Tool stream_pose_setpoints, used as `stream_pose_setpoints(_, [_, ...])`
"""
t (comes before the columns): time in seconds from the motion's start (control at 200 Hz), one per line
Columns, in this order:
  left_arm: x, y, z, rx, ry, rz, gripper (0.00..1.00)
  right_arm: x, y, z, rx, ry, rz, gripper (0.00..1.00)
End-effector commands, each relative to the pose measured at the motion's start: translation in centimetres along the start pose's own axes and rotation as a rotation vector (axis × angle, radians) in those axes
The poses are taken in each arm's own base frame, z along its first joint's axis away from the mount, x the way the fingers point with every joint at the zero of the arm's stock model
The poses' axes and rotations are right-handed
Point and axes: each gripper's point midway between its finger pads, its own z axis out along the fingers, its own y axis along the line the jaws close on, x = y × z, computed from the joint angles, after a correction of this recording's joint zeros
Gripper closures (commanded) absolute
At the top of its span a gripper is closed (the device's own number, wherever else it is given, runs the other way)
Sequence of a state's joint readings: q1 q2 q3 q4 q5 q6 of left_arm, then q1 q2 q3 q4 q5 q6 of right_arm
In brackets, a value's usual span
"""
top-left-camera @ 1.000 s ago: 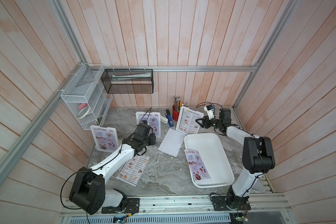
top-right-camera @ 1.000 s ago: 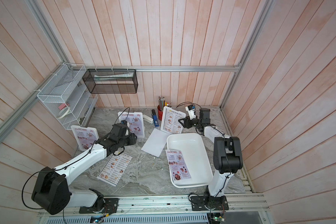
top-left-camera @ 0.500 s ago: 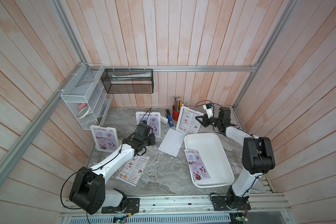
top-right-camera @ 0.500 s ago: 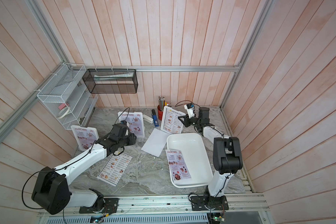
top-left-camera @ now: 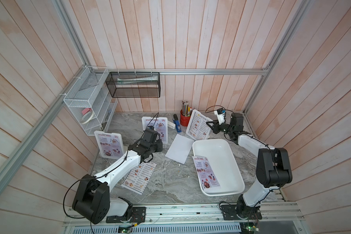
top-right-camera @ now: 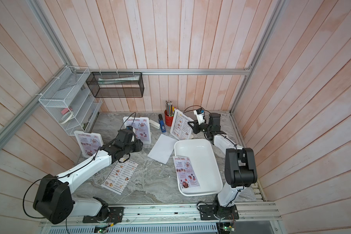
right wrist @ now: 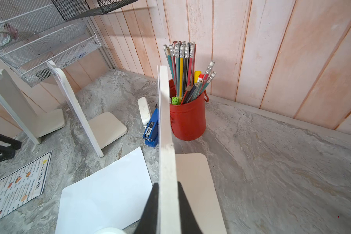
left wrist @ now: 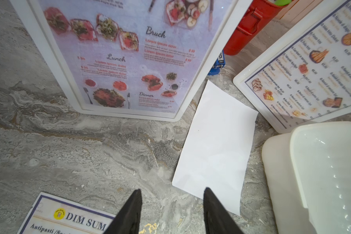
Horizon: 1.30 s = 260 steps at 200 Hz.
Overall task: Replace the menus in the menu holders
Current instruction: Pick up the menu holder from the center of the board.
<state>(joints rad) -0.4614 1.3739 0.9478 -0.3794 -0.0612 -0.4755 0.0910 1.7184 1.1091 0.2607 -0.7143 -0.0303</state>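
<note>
While the right gripper [right wrist: 166,187] clamps the white rounded plastic menu holder [right wrist: 165,117], upper centre-right in both top views, white DIM SUM INN menu [top-left-camera: 198,125] inside, the left gripper [left wrist: 170,210] hangs empty, jaws apart; steadying seems the step, and next needs a tip-free hold.

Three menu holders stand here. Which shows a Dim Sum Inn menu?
The holder by the red pencil cup, clamped by the right gripper; the other two show Special Menus.

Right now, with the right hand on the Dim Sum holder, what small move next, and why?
Probably ease that menu holder back from the tray and square it. The right hand is shut on its side edge, it already shows a DIM SUM INN menu, and it stands askew close by the tray.
</note>
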Motion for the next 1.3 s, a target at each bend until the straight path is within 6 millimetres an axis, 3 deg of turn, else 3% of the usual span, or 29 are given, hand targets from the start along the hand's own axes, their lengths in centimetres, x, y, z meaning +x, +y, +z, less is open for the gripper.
stream_pose_setpoints(0.0, [-1.2, -0.3, -1.1, -0.003, -0.040, 0.012, 0.48, -1.6, 0.4, -0.6, 0.014, -0.041, -0.046, 0.90])
stream_pose_setpoints(0.18, [-1.4, -0.4, -1.1, 0.002, -0.045, 0.018, 0.48, -2.2, 0.3, -1.0, 0.049, -0.063, -0.058, 0.94])
stream_pose_setpoints(0.79, [-2.3, -0.7, -1.8, 0.003, -0.073, 0.021, 0.47, -6.7, 1.8, -3.1, 0.084, -0.166, -0.134, 1.00])
stream_pose_setpoints(1.05, [-3.7, -0.6, -2.5, -0.019, -0.087, 0.033, 0.45, -9.8, 4.0, -5.1, 0.108, -0.214, -0.186, 1.00])
stream_pose_setpoints(1.295, [-5.1, 0.1, -3.0, -0.029, -0.102, 0.013, 0.43, -12.0, 7.0, -5.4, 0.095, -0.213, -0.234, 1.00])
